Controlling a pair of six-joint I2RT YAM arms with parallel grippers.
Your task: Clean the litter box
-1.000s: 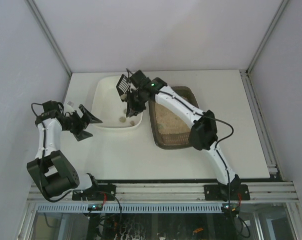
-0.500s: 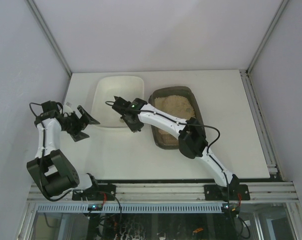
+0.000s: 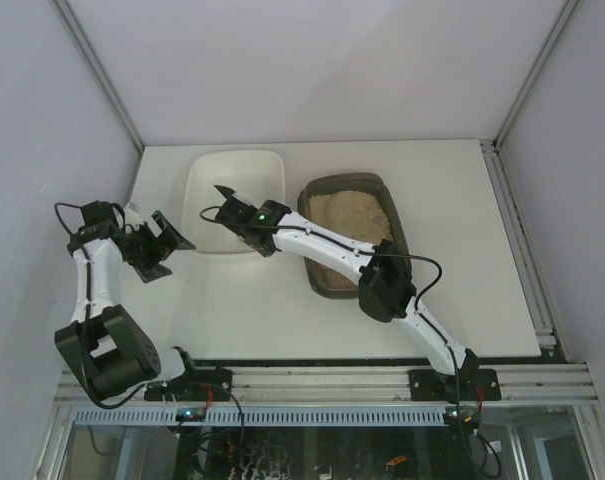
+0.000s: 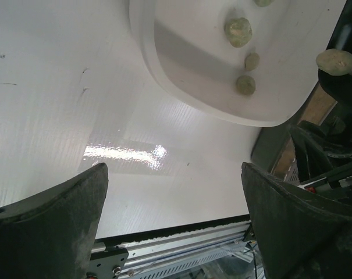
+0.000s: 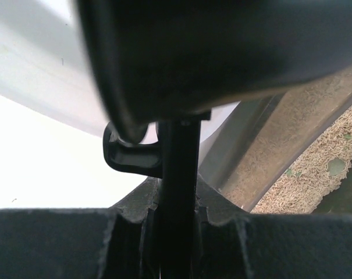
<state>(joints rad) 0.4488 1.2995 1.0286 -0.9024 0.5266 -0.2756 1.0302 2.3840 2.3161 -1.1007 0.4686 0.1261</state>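
Note:
The dark grey-brown litter box point(image 3: 344, 179) with beige litter point(image 3: 354, 222) lies right of centre. It also shows in the right wrist view point(image 5: 263, 145). My right gripper point(image 3: 248, 222) is shut on the handle of a black scoop point(image 3: 227, 196) point(image 5: 178, 151), which reaches over the front part of the white tray point(image 3: 237, 172). A pale clump point(image 4: 336, 60) rests on a black part at the right edge of the left wrist view. My left gripper point(image 3: 158, 243) point(image 4: 173, 192) is open and empty, left of the white tray.
The white tray point(image 4: 181, 64) holds several greenish clumps point(image 4: 238, 29). A small greenish clump point(image 5: 336, 167) lies in the litter. The table's near edge and metal rail point(image 4: 181, 247) show at the bottom of the left wrist view. Enclosure walls stand on three sides.
My right arm has brought the scoop down from high over the tray to its front part and shifted a little left. My left gripper has drifted slightly left.

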